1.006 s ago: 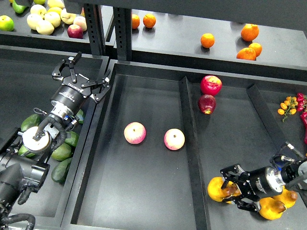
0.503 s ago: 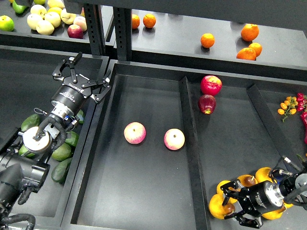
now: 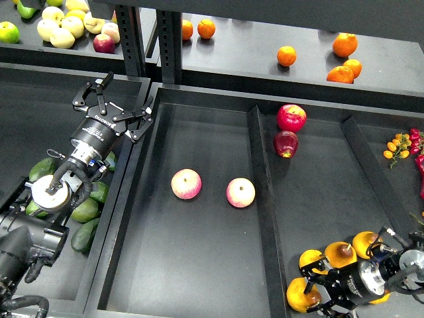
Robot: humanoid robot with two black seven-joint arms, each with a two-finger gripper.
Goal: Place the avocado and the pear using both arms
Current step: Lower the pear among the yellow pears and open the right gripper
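Note:
Several dark green avocados [image 3: 85, 211] lie in the left bin, below my left gripper. My left gripper [image 3: 126, 93] is open and empty, raised over the wall between the left bin and the middle tray, well apart from the avocados. Several golden-yellow pears lie at the front right corner. My right gripper [image 3: 313, 291] is low among them, its fingers spread on either side of one pear [image 3: 296, 297]; I cannot tell whether they touch it. Other pears [image 3: 340, 254] lie just behind it.
Two pink-yellow apples [image 3: 186, 183] [image 3: 240, 192] lie in the middle tray [image 3: 199, 265]. Two red apples [image 3: 291, 117] sit at the back of the right tray. Oranges [image 3: 286, 55] and pale apples [image 3: 63, 30] are on the back shelf. Small fruits [image 3: 397, 144] lie at far right.
My right gripper has moved down and toward the front edge, uncovering more pears behind it, and still has the same pear between its fingers, now lower. The left arm has not moved.

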